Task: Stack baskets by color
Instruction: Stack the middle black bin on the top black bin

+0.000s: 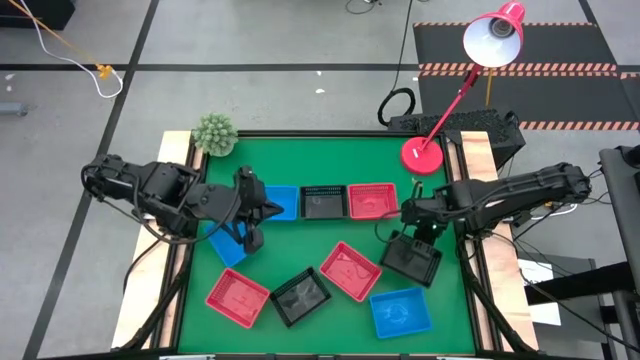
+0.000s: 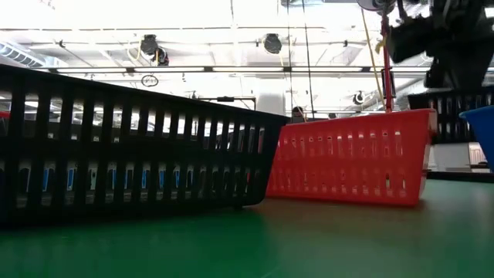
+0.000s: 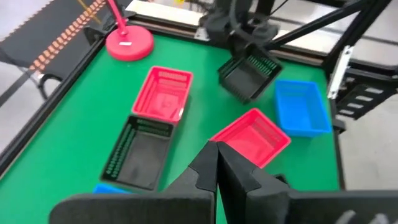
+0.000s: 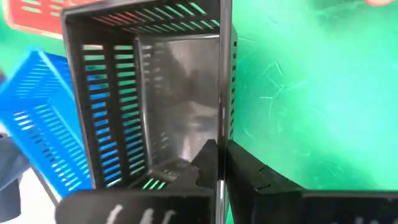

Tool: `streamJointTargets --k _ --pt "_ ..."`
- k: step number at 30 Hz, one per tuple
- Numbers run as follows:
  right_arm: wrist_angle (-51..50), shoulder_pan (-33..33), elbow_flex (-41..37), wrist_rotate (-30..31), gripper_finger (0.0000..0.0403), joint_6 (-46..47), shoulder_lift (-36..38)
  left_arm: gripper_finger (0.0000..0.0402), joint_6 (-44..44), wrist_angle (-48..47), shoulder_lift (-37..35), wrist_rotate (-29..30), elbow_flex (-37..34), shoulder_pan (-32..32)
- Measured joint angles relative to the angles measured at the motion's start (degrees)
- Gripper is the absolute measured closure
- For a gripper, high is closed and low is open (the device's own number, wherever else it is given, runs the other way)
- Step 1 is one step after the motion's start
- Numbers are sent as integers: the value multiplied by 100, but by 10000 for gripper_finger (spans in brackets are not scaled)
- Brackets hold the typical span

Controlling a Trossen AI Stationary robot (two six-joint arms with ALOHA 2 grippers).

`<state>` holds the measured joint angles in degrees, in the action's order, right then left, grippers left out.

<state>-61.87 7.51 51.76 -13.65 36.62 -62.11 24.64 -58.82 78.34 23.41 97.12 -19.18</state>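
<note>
The right gripper is clamped on the far wall of a black basket, lifting it tilted at about four o'clock on the green mat. The wrist view shows the fingers pinched together over that thin wall. Crowding it are a blue basket just toward five o'clock and a red basket beside it nearer centre. At twelve o'clock a blue, a black and a red basket sit in a row, the red lamp base just beyond. The left gripper hovers at nine o'clock, jaws closed and empty, over another blue basket. Toward seven o'clock lie a red basket and a black one. A small green plant sits at the eleven o'clock corner.
</note>
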Motion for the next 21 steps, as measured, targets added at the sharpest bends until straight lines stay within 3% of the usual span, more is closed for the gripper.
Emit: streamJointTargets --k 11,21 --pt "-1124 -222 1566 20 398 -37 -165 396 -244 -500 -1 25 0 89" --pt "-2209 -721 3726 18 398 -721 -1290 396 -354 -630 -1 20 0 83"
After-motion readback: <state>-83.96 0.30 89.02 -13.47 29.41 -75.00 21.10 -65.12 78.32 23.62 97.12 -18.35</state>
